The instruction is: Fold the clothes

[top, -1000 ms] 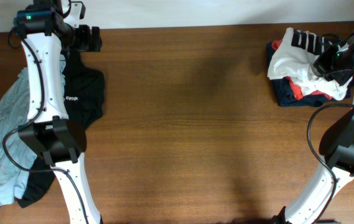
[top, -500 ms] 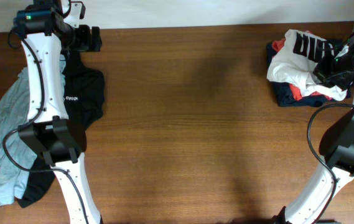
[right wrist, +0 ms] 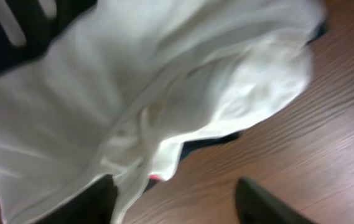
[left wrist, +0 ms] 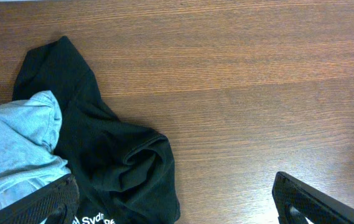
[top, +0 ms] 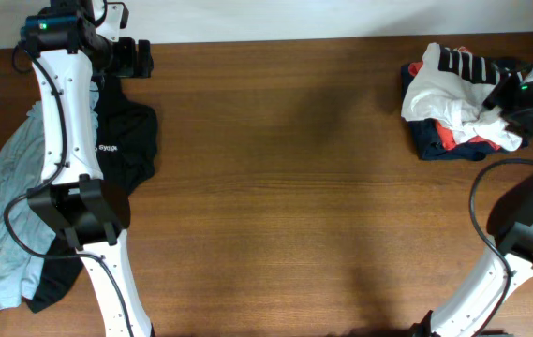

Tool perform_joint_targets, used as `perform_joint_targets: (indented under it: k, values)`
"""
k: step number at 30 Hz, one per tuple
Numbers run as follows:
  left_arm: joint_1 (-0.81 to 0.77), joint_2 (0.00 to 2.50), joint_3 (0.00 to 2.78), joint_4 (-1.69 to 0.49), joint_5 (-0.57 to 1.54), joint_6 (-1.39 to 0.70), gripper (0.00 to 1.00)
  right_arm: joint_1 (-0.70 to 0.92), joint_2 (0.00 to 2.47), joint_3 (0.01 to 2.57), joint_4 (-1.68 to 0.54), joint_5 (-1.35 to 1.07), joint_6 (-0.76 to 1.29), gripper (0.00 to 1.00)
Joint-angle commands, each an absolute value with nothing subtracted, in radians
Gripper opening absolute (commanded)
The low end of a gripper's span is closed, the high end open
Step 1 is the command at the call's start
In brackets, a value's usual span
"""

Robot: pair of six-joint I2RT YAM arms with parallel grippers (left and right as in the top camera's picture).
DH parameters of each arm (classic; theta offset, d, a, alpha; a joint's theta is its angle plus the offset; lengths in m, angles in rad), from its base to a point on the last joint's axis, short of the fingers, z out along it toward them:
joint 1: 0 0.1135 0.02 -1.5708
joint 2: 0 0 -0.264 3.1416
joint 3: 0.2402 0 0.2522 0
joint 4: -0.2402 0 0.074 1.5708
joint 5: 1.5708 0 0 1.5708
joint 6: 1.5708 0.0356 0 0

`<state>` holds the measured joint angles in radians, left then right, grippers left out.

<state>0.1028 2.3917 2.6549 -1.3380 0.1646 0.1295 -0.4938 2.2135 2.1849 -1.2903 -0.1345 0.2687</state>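
Clothes lie in two heaps on the table (top: pixel 294 187). At about 2 o'clock from the table's middle is a crumpled pile. A white garment (top: pixel 444 98) is on top, with a black piece with white stripes (top: pixel 463 61) at its 12 o'clock. Red-orange fabric (top: pixel 444 139) and navy fabric (top: pixel 432 150) peek out along its 6 o'clock edge. My right gripper (right wrist: pixel 177 205) hangs at the pile's 3 o'clock side with its fingers spread wide. The white folds fill my wrist view and fall just beside one finger (right wrist: pixel 89 202), but nothing is pinched. At about 9 o'clock from the table's middle a black shirt (left wrist: pixel 108 162) with white lettering lies rumpled, and a light blue garment (left wrist: pixel 15 149) overlaps its 9 o'clock side. My left gripper (left wrist: pixel 177 208) hovers above the shirt's 12 o'clock end, fingers parted wide, holding nothing.
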Motion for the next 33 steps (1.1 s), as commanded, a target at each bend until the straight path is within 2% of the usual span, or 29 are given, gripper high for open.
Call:
perform_joint_targets:
  k: [1, 10, 17, 21, 24, 33]
  values:
    - [0.099, 2.357, 2.65, -1.335, 0.168, 0.12, 0.99, -0.547, 2.163, 2.213, -1.292, -0.147, 0.266, 0.68]
    - [0.098, 2.357, 2.65, -1.335, 0.168, 0.12, 0.99, -0.589, 2.168, 2.205, -1.256, -0.156, 0.249, 0.67]
    - [0.098, 2.357, 2.65, -1.335, 0.168, 0.12, 0.99, -0.573, 2.168, 2.116, -1.1, -0.217, 0.213, 0.63]
    - [0.098, 2.357, 2.65, -1.335, 0.168, 0.12, 0.99, -0.571, 2.168, 2.093, -1.068, -0.217, 0.213, 0.54]
    - [0.098, 2.357, 2.65, -1.335, 0.168, 0.12, 0.99, -0.57, 2.168, 2.09, -1.06, -0.217, 0.213, 0.52]
    - [0.098, 2.357, 2.65, -1.335, 0.168, 0.12, 0.99, -0.556, 2.168, 2.048, -1.008, -0.217, 0.212, 0.51]
